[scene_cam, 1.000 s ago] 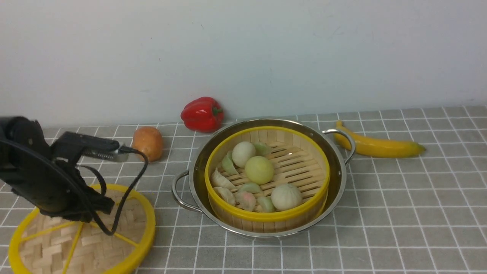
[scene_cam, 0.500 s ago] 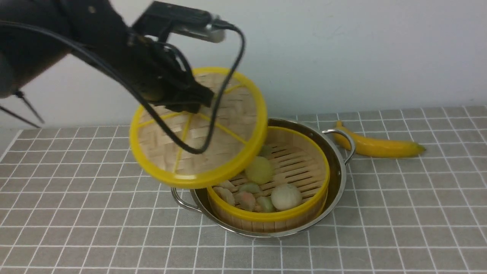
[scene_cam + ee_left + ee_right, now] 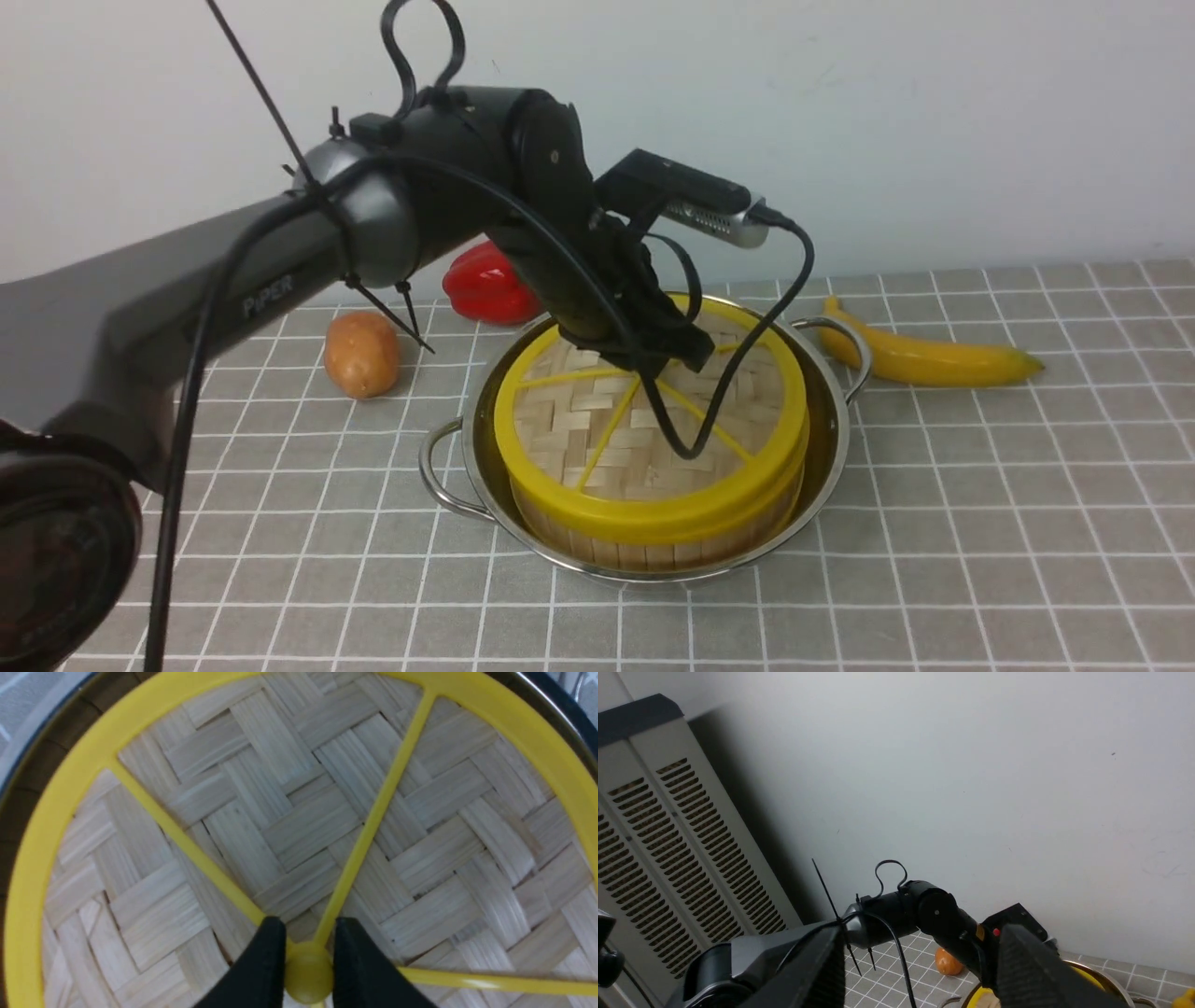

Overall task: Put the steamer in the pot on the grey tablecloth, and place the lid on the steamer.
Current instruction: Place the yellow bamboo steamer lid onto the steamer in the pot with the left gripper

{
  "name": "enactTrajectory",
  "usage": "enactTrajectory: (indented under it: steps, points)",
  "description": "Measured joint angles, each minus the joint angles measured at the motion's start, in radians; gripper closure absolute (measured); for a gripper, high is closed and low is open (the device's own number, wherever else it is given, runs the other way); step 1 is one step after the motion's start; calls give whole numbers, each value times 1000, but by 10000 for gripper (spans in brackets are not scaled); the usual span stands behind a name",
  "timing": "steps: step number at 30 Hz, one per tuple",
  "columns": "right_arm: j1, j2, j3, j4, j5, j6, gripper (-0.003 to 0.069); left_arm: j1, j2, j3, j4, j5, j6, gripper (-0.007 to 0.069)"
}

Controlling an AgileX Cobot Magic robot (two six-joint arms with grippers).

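Lid [image 3: 644,439], a second ago lying on the grey cloth [image 3: 980,523] left of the pot [image 3: 826,420], now sits on the steamer [image 3: 653,546] inside the pot. Left hand [image 3: 677,353] still pinches its centre knob [image 3: 308,975], so only letting go remains. Right hand [image 3: 922,933] gapes open, away from the pot.

Soft even light, faint sheen on pot [image 3: 829,420]

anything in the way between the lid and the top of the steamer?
Nothing visible. The lid appears to sit directly on the steamer inside the pot, covering it rim to rim with no gap showing. The left gripper is clamped on the lid's centre knob.
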State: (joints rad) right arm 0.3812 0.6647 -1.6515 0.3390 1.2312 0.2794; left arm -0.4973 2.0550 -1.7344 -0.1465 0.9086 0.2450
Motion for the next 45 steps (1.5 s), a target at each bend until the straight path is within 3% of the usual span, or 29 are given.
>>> enactTrajectory:
  steps: [45]
  points:
    - [0,0,0,4,0,0,235,3,14,-13,-106,21,22,505]
